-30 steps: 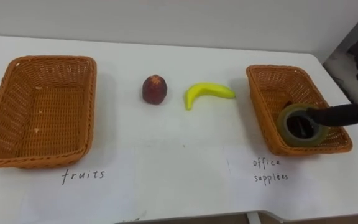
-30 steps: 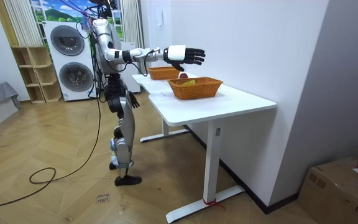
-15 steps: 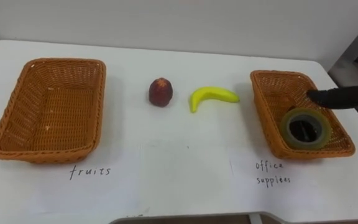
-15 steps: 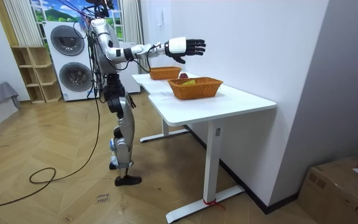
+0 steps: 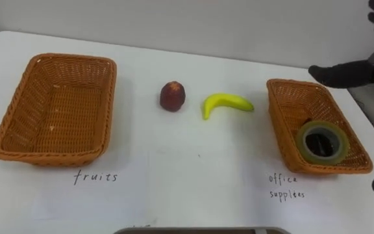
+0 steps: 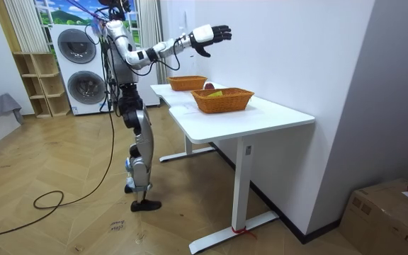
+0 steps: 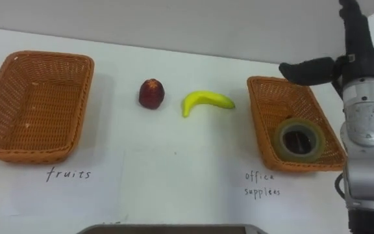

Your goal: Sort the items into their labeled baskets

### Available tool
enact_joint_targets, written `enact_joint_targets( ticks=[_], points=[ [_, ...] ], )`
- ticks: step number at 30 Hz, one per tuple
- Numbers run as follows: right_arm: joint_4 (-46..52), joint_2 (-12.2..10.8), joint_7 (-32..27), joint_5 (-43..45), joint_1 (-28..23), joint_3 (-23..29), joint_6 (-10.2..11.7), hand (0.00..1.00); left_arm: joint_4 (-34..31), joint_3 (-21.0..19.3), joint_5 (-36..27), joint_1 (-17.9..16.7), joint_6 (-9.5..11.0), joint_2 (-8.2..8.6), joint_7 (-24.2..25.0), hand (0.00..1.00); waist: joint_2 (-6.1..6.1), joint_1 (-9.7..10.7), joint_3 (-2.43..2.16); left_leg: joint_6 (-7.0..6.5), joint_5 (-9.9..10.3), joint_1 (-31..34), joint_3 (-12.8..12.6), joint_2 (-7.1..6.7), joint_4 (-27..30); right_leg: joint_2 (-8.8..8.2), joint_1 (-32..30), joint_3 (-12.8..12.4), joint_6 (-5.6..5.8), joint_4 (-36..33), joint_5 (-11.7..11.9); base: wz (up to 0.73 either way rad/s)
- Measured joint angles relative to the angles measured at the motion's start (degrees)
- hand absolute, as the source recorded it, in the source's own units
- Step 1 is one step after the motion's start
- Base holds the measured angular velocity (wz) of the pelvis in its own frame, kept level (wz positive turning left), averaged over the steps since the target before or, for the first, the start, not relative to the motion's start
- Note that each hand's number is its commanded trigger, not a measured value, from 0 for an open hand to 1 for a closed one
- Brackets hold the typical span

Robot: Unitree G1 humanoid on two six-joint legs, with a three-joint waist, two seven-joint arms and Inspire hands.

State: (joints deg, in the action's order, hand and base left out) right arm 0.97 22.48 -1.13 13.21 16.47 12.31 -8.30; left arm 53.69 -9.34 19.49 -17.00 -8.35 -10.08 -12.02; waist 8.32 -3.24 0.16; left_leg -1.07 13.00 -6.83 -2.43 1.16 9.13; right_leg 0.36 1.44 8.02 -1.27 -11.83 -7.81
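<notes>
White table (image 5: 193,169) on parquet floor (image 6: 62,177), right hand (image 5: 349,70) high above it, fingers straight

White table (image 6: 268,113), white legs, set against a plain white wall (image 6: 296,42). Herringbone wood floor (image 6: 69,227) beneath. Beyond the table's far end: two stacked washers (image 6: 76,46), open shelf (image 6: 37,85), yellow curtain (image 6: 27,25). Past its near end: cardboard box (image 6: 384,216).

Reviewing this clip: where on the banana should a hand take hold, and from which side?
Probably its thick middle, from straight above, closing across the two long sides. The banana lies flat on the table, bowed, with bare surface along both sides, apart from the red fruit and the right basket. The open right hand is nearest.
</notes>
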Motion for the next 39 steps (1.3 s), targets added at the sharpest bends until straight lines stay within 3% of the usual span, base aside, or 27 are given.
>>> enact_joint_targets(
  ticks=[7, 16, 23, 28, 32, 39],
  points=[
    [-0.1, 0.3, 0.1, 0.8, 3.3, -4.5, 0.0, 0.0, 1.5, 1.2, 0.4, 0.5, -0.3, 0.4, 0.3, 0.0, -0.27, -0.6, 0.04, 0.06, 0.0, 1.2, 0.4, -0.05, 0.3, 0.14, -0.6, 0.2, -0.13, 0.1, 0.1, 0.04],
    [-1.4, 0.3, 0.8, -1.4, 4.3, -7.7, 0.3, 0.0, 1.3, 2.5, 0.3, 1.7, -0.1, 0.3, 0.3, 0.0, -0.43, -3.2, 0.14, 0.06, 0.0, 1.7, 1.0, -0.03, 0.5, 0.04, -1.0, 1.0, -0.14, 0.2, 0.1, 0.02],
    [-3.3, 0.3, 1.3, -1.7, 4.5, -10.8, 0.8, 0.0, 1.2, 3.2, 0.3, 1.7, -0.1, 0.35, 0.2, 0.0, -0.62, -3.8, 0.29, 0.05, -0.1, 2.2, 1.1, 0.05, 0.6, -0.13, -1.2, 1.5, -0.13, 0.3, 0.1, 0.02],
    [-3.3, 0.3, 2.0, -1.6, 4.6, -12.3, 0.6, 0.0, 1.0, 3.5, 0.9, 1.6, -0.6, 0.26, 0.2, 0.0, -0.36, -4.9, 0.31, 0.06, -0.1, 2.3, 1.2, 0.13, 0.6, -0.12, -1.3, 1.6, -0.13, 0.3, 0.1, 0.0],
    [-5.1, 0.3, 3.4, -1.0, 4.9, -14.4, 0.5, 0.0, 0.7, 3.8, 1.3, 1.5, -1.0, -0.17, 0.2, 0.0, 0.28, -5.4, -0.03, 0.06, -0.1, 2.4, 1.4, -0.02, 0.5, -0.13, -1.3, 2.0, -0.13, 0.3, 0.1, 0.04],
    [-6.9, 0.3, 5.2, 0.9, 4.9, -15.9, 0.1, 0.0, 0.8, 3.9, 1.3, 1.5, -1.0, -0.18, 0.3, 0.0, 0.75, -6.7, -0.03, 0.06, -0.1, 3.3, 2.7, -0.12, 0.8, -0.34, -1.7, 3.4, -0.13, 0.3, 0.1, 0.08]
  ],
)
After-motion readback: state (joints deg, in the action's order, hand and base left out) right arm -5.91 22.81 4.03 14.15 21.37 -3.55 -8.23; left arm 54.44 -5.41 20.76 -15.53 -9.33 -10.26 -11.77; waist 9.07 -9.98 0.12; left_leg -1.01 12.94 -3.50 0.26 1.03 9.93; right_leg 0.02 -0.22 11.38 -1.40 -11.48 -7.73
